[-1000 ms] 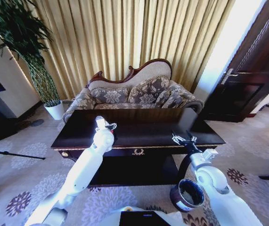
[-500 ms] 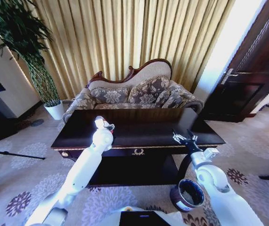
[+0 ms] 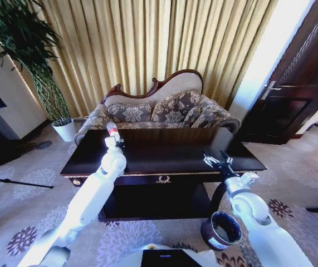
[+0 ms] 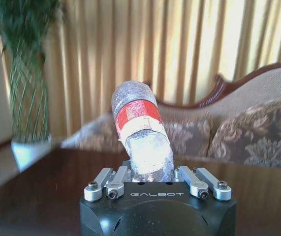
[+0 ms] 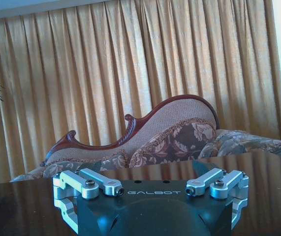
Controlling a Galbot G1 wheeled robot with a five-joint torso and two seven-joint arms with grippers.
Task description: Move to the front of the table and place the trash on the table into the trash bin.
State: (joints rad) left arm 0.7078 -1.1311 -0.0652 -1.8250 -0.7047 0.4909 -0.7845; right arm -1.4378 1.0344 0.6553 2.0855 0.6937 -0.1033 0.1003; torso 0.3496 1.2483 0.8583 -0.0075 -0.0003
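Observation:
My left gripper [image 3: 114, 139] is raised over the left part of the dark glossy table [image 3: 164, 158], shut on the trash: a small clear bottle with a red-white label [image 3: 112, 129]. In the left wrist view the bottle [image 4: 141, 132] stands up out of the closed fingers [image 4: 115, 177]. Over the table's front right edge, my right gripper [image 3: 216, 161] is open and holds nothing; the right wrist view shows this gripper [image 5: 150, 183] facing the sofa. The round dark trash bin [image 3: 221, 229] with a pale rim stands on the carpet below my right arm.
A patterned sofa [image 3: 159, 111] sits right behind the table, against gold curtains. A tall plant in a white pot [image 3: 65, 130] stands at the far left. A dark wooden door [image 3: 298, 89] is at the right. Patterned carpet surrounds the table.
My left gripper has risen and swung left and farther over the table with the bottle in it. The right gripper has hardly moved.

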